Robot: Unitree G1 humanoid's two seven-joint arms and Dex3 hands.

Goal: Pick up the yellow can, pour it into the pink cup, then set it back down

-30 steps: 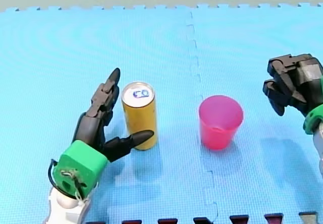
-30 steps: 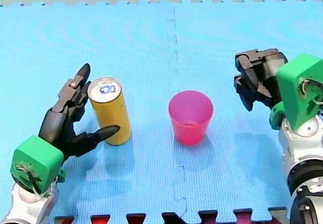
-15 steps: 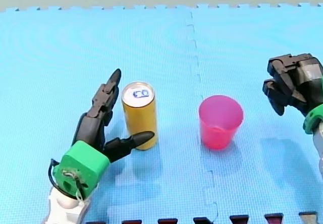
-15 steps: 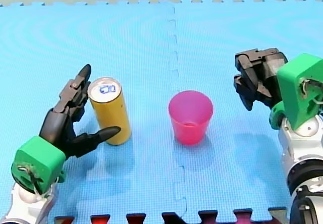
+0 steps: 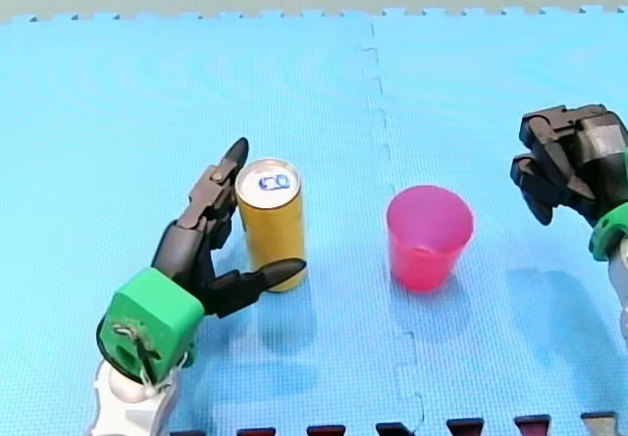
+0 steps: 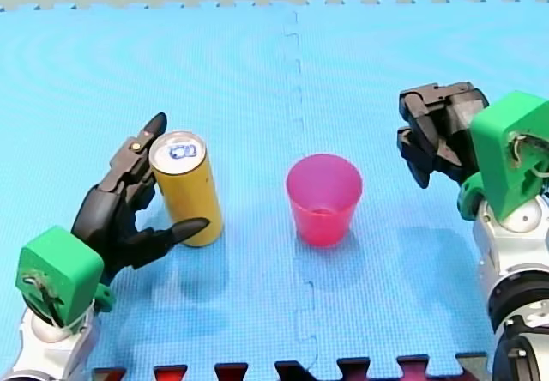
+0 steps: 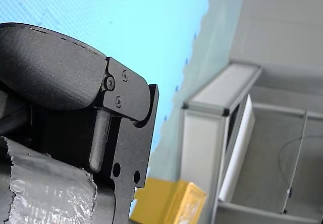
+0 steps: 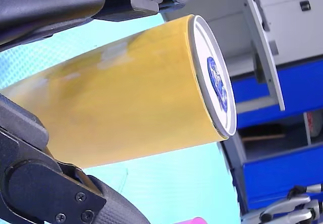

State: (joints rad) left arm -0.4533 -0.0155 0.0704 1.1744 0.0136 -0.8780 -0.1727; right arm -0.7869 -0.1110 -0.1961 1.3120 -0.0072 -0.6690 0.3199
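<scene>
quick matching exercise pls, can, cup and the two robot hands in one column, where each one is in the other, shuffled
Things:
1. yellow can
2. pink cup
3. left hand
4. right hand

Places:
a. to the right of the cup, holding nothing
b. upright on the blue mat, lid up
c. just left of the can
d. upright between the can and the right hand, mouth up

Pairs: 1-b, 2-d, 3-c, 4-a

Can [image 5: 270, 225] stands left of the cup [image 5: 428, 240], both on the mat [image 5: 392, 92]
</scene>
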